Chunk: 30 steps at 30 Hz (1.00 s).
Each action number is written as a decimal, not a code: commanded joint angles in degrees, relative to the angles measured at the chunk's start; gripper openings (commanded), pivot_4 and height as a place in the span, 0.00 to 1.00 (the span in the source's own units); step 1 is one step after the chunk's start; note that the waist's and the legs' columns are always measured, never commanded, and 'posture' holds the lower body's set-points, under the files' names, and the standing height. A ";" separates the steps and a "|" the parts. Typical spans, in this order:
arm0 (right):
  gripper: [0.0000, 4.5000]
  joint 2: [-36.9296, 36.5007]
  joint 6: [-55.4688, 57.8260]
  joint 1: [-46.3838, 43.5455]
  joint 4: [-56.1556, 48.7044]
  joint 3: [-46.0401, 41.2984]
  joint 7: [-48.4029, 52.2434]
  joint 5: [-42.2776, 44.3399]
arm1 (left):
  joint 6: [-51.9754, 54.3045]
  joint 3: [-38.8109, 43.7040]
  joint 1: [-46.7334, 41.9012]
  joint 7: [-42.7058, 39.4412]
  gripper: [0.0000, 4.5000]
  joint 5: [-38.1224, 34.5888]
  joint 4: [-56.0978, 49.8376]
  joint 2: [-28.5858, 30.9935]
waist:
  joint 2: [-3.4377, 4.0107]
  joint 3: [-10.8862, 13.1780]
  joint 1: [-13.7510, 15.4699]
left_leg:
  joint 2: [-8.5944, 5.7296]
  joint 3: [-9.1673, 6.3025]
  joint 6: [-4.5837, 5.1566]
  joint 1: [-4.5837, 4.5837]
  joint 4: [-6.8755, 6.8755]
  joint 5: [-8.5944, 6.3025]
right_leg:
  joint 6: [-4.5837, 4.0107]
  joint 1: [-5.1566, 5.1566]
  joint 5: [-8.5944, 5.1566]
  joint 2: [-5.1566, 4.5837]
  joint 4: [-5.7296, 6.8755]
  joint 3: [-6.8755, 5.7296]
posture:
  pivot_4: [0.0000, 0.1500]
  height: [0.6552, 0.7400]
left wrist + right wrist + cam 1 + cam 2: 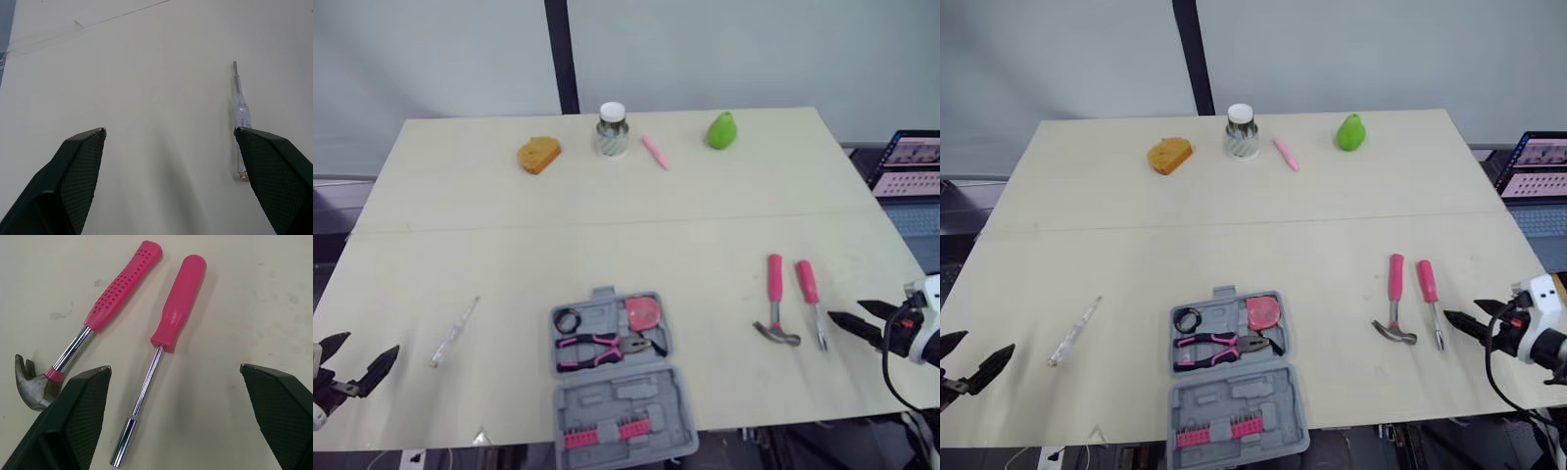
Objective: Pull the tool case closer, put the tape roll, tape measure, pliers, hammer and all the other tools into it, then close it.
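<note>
The right gripper (847, 310) hovers low over the table (607, 225), its two black fingers spread wide with nothing between them. Just ahead of its fingertips lie two tools side by side, handles pointing away from it. The nut driver (178, 303), with a pink handle, lies in line with the gap between the fingers, its metal socket end nearest the gripper. The hammer (98, 313) lies just beyond it toward the other arm, its claw head close to one finger (83, 421).

The left gripper (367, 345) is also wide open and empty. A clear tester screwdriver (241, 112) lies on the table just ahead of it, off to the side facing the right gripper.

About midway between the two grippers sits the grey tool case (607, 315), open, with its lid laid flat on the near side. The tape roll (569, 320), the pink tape measure (644, 313) and the pliers (602, 347) lie in its tray, and a row of pink bits (607, 431) sits in the lid.

Far ahead of both grippers, near the table's back edge, are an orange block (538, 155), a jar (612, 129), a pink pen (655, 152) and a green pear (722, 130). Beyond the right gripper's outer side, off the table, is a laptop (911, 162).
</note>
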 commanded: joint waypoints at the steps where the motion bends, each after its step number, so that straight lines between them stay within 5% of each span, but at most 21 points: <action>1: 0.99 -2.03 -2.16 -0.32 1.14 -2.06 0.12 -0.06 | -0.87 2.20 0.62 -0.06 1.00 -0.41 0.12 1.38 | 0.01 0.00 0.06 | 0.00 0.00 0.00 0.00 0.00 0.00 | 0.00 0.00 0.00 -0.01 0.00 0.00 | 1.00 1.00; 8: 0.99 -1.12 -1.29 0.42 -3.39 -0.14 1.50 0.20 | 0.07 0.13 0.72 -0.35 1.00 -0.38 -3.16 1.32 | 0.01 0.00 0.08 | -0.01 0.00 0.00 0.00 -0.01 0.00 | 0.00 0.01 0.00 -0.01 0.05 -0.01 | 1.00 1.00; 18: 0.99 0.62 8.85 2.53 -31.06 11.00 4.27 2.36 | 5.86 -17.21 -0.81 -4.53 1.00 1.64 -19.40 2.11 | 0.03 0.01 0.34 | -0.01 -0.03 -0.03 0.02 0.01 0.03 | -0.03 0.02 0.02 -0.01 0.23 0.02 | 1.00 1.00; 23: 0.51 0.54 10.59 1.60 -41.76 20.62 5.35 0.21 | 9.01 -25.33 -2.29 -5.73 0.52 3.14 -23.06 3.14 | 0.03 0.01 0.32 | -0.02 -0.05 -0.02 0.00 0.01 0.04 | -0.03 0.02 0.02 0.03 0.23 -0.02 | 1.00 1.00; 27: 0.05 3.08 11.35 -0.55 -46.61 29.36 4.15 -2.72 | 12.14 -30.98 -2.49 -6.85 0.05 3.74 -23.26 3.40 | 0.01 0.00 0.27 | -0.04 -0.05 0.00 0.00 0.01 0.05 | -0.03 0.04 0.02 0.04 0.19 -0.02 | 1.00 1.00; 30: 0.01 4.78 11.13 -2.39 -46.72 33.55 3.97 -4.78 | 12.64 -34.03 -2.54 -7.18 0.01 4.94 -22.89 3.46 | 0.01 0.00 0.34 | -0.04 -0.06 -0.01 -0.01 0.01 0.07 | -0.03 0.03 0.02 0.06 0.18 -0.02 | 1.00 1.00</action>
